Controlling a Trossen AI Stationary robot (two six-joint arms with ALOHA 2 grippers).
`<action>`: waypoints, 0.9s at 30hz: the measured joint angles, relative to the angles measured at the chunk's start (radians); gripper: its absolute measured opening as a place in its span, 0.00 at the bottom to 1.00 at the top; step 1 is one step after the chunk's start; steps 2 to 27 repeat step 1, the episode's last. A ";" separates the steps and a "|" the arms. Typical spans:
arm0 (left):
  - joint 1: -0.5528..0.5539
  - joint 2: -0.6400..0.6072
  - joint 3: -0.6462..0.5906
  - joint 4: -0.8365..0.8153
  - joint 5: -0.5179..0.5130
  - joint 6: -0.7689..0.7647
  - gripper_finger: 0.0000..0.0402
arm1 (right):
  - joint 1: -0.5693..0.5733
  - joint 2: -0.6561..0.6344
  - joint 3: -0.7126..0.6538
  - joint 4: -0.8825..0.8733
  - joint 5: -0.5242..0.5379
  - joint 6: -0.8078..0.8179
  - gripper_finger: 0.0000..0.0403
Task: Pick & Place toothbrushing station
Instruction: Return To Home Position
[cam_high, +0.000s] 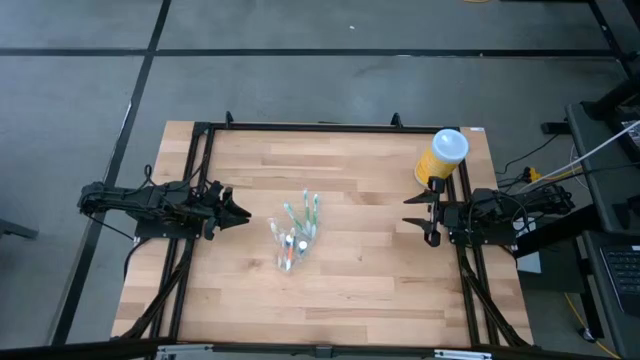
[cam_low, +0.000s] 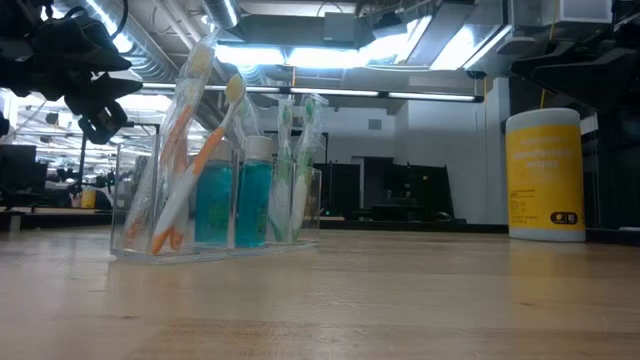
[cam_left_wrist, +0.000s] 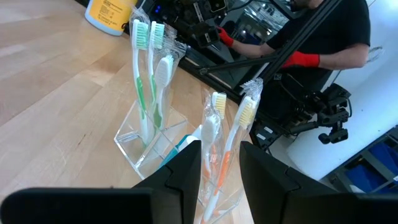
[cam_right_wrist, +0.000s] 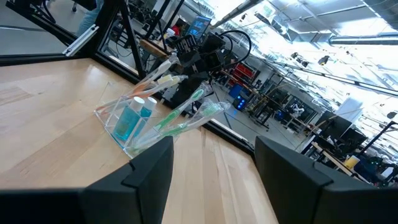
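Note:
A clear plastic stand (cam_high: 293, 240) sits mid-table. It holds green toothbrushes (cam_left_wrist: 144, 87), orange toothbrushes (cam_left_wrist: 217, 149) in wrappers and teal tubes (cam_low: 235, 200). It also shows in the low view (cam_low: 215, 180) and the right wrist view (cam_right_wrist: 149, 118). My left gripper (cam_high: 243, 212) is mostly shut, level, just left of the stand, touching nothing. My right gripper (cam_high: 420, 213) is open near the table's right edge, empty.
A yellow canister with a white lid (cam_high: 441, 158) stands at the far right, close behind my right gripper. Black frame rails (cam_high: 190, 200) run along the table's sides. A person with red gloves (cam_left_wrist: 305, 59) stands beyond the table.

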 joint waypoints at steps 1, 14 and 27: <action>0.000 0.000 0.000 0.000 0.000 0.000 0.26 | 0.000 0.000 0.000 0.000 0.000 0.000 0.56; 0.000 0.000 0.000 0.000 0.000 0.000 0.26 | 0.000 0.000 0.000 0.000 0.000 0.000 0.56; 0.000 0.000 0.000 0.000 0.000 0.000 0.26 | 0.000 0.000 0.000 0.000 0.000 0.000 0.56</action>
